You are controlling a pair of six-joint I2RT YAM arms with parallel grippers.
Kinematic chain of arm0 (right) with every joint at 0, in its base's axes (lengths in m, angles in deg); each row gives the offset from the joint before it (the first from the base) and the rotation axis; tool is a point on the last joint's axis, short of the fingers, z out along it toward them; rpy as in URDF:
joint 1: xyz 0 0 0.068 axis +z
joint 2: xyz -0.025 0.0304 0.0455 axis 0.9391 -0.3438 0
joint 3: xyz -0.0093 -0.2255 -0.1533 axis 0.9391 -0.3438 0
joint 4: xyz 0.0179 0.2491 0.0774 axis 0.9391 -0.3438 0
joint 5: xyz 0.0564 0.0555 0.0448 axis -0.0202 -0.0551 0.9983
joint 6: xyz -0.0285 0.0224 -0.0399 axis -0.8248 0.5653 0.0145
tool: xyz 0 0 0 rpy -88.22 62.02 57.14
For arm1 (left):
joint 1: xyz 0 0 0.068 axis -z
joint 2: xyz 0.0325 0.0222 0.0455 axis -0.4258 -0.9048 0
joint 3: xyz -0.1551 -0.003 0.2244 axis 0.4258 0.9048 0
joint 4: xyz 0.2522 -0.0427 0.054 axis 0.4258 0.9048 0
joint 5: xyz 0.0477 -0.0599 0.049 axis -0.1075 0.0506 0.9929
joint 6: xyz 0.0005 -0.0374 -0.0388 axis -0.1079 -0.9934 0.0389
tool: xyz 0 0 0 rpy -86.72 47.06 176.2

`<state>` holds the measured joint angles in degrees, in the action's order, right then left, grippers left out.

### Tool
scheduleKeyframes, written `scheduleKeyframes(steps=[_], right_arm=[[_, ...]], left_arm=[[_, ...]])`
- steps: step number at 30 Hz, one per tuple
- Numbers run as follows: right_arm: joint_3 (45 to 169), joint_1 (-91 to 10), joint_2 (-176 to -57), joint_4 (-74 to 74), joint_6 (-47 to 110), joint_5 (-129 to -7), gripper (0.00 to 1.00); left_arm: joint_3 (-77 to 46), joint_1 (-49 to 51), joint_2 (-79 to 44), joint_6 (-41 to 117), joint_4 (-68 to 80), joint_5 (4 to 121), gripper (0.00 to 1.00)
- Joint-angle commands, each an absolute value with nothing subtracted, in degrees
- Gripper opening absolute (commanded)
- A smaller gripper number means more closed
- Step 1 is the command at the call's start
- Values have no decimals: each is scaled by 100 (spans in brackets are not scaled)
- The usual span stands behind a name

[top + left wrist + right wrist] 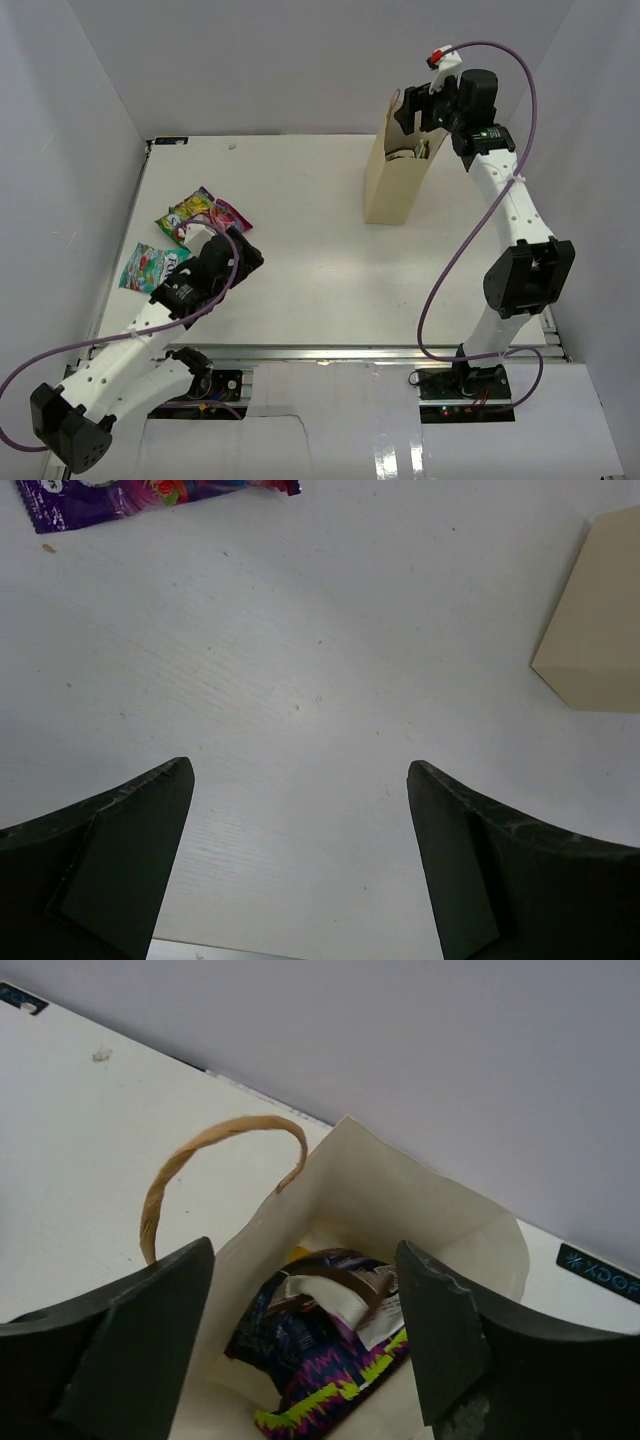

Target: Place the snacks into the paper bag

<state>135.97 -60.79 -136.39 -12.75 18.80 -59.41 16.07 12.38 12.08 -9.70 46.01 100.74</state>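
The tan paper bag (392, 175) stands upright at the back right of the table. My right gripper (416, 108) hovers over its mouth, open, with nothing between its fingers. In the right wrist view the right gripper (305, 1250) looks down into the paper bag (440, 1210). Inside lie a dark purple packet (315, 1365), a small dark brown one (345, 1282) and a sliver of yellow (299, 1253). A pink multicolour candy bag (205, 212) and a teal-white packet (148, 266) lie at the left. My left gripper (243, 250) is open just beside them, empty (300, 770).
The bag's loop handle (200, 1150) arches up left of my right fingers. White walls enclose the table on three sides. The left wrist view shows the candy bag's edge (150, 495) at top left and the paper bag's base (595, 630) at right.
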Motion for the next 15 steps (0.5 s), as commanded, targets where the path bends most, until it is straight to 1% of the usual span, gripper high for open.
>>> scheduleKeyframes(steps=[1, 2, 3, 5, 6, 8, 9, 11, 12, 13, 14, 15], right_arm=[[13640, -6119, -13376, -909, 1733, -5853, 84], [13632, -6137, -13323, -936, 1602, -5722, 89], [13623, -6163, -13244, -997, 1488, -5546, 92], [13553, -6277, -12980, -1461, 867, -4529, 97], [13474, -6303, -12866, -1672, 619, -4186, 97], [13159, -6321, -12453, -2338, 153, -3431, 98], [12722, -6321, -12295, -2569, -258, -3244, 98], [12036, -6321, -11742, -2894, -516, -2926, 98], [11319, -6321, -11540, -2948, -735, -2864, 98], [10955, -6321, -11146, -2966, -806, -2838, 98], [10612, -6321, -10960, -2975, -886, -2776, 98], [10051, -6321, -10636, -2984, -973, -2767, 98]], left_arm=[[1175, 454, 674, -780, 4566, 9185, 98], [1121, 120, 540, -666, 4496, 8849, 98], [1077, -501, 391, -430, 4434, 8532, 98], [868, -1006, -64, -287, 4363, 7943, 98], [770, -1374, -233, -200, 4381, 7844, 98], [368, -1622, -749, -164, 4538, 7887, 98], [226, -1806, -936, -137, 4591, 7974, 98], [-151, -2001, -1305, 73, 4627, 8124, 98], [-232, -2219, -1663, 196, 4549, 8125, 98], [-294, -2360, -1832, 319, 4269, 8012, 98], [-355, -2719, -1991, 624, 4032, 7784, 98], [-390, -2896, -2314, 758, 3646, 7260, 98]])
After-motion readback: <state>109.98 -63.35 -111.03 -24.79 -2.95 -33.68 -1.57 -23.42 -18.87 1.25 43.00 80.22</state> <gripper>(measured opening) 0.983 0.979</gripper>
